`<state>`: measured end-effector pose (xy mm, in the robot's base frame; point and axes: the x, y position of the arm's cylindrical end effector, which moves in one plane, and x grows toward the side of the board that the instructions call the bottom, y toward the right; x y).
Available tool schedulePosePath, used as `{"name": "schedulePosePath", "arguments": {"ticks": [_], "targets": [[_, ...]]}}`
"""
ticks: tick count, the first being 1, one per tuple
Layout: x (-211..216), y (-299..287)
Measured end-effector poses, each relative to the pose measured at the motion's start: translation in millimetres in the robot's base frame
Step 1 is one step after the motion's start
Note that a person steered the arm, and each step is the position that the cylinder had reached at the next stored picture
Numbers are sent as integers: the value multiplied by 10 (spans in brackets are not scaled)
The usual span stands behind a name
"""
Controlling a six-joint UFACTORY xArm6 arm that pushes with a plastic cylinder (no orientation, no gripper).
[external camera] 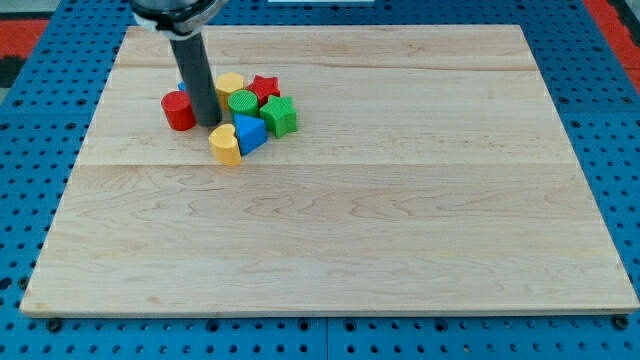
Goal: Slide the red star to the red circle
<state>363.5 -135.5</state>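
Observation:
The red star (264,88) lies at the top right of a tight cluster of blocks in the upper left of the wooden board (330,230). The red circle (179,110) stands at the cluster's left end. My tip (209,122) is down on the board just right of the red circle, touching or nearly touching it, and left of the green circle (243,103). The rod hides part of a blue block behind it. The red star is apart from the red circle, with the rod and the yellow hexagon (230,85) between them.
A green star (279,116) sits below the red star. A blue triangle (249,133) and a yellow heart (226,144) lie at the cluster's bottom. A blue pegboard (30,130) surrounds the board.

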Motion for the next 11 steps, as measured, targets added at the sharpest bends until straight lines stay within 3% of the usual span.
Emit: {"name": "schedulePosePath", "arguments": {"ticks": [1, 3, 4, 5, 6, 8, 11], "targets": [[-198, 84], [152, 1862], [225, 2320], [-285, 2253], [-489, 2206], [-380, 699], [-354, -503]]}}
